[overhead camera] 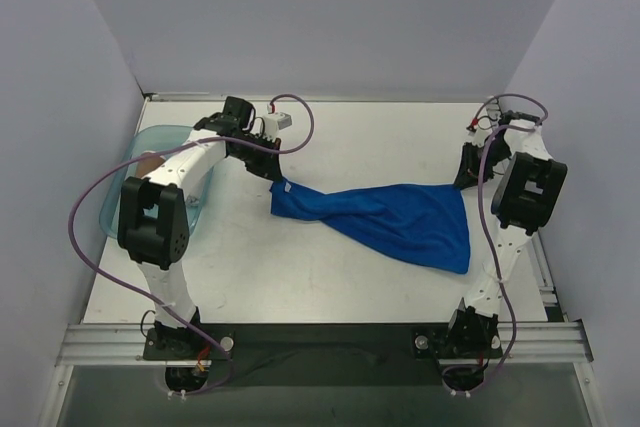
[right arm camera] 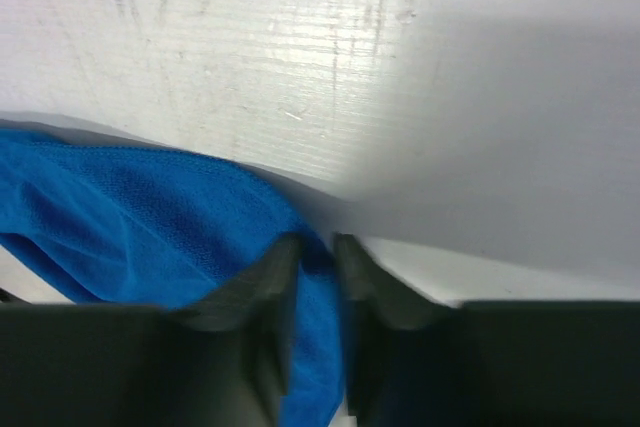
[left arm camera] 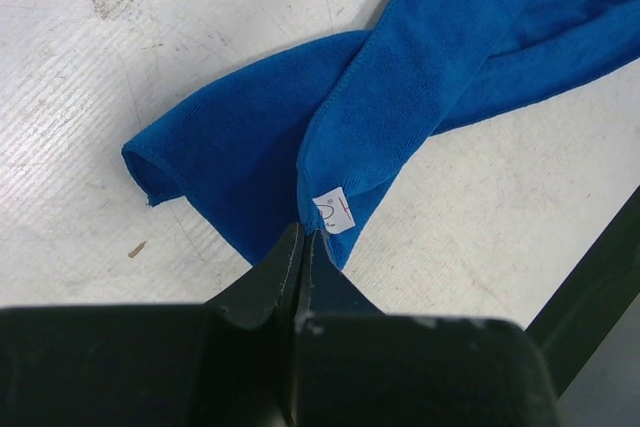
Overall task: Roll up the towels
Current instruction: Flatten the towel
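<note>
Your teal bin (overhead camera: pixel 165 130) at 9 o'clock holds a tan cloth (overhead camera: pixel 150 160). The blue towel (overhead camera: pixel 390 217) stretches across the bench (overhead camera: pixel 300 277), left claw (left arm camera: pixel 303 242) pinched tight on its tagged corner, right claw (right arm camera: pixel 318 247) clamping its 3 o'clock end.

We see the royal-blue terry towel (overhead camera: pixel 400 219) stretched across the table (overhead camera: pixel 300 277), twisted narrow at its left end, where its small white tag (left arm camera: pixel 333 212) shows, and fanning wider rightward.
</note>
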`<state>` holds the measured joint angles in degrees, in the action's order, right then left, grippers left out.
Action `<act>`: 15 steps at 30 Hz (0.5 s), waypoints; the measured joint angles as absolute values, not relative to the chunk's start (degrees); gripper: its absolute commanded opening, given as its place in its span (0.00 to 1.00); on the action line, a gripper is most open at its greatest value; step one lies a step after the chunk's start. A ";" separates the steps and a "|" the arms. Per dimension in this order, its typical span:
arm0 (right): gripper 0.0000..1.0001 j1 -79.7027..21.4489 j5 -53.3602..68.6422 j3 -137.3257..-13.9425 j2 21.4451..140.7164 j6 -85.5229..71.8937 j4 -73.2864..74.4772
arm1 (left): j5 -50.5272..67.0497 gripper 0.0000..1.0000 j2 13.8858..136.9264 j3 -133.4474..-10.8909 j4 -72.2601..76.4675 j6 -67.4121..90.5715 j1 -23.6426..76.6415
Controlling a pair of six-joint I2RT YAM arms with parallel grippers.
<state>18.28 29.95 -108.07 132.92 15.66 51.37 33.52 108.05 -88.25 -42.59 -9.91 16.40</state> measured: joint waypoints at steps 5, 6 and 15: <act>0.00 18.39 33.08 -108.12 132.84 14.92 51.37 | 33.69 0.00 108.12 -88.66 -42.54 -9.15 16.29; 0.00 18.55 33.67 -108.09 132.62 14.96 51.37 | 33.74 0.00 108.12 -88.77 -42.54 -9.02 16.14; 0.00 23.81 40.25 -105.16 117.69 16.34 51.44 | 33.26 0.00 103.81 -90.24 -42.72 -8.84 11.62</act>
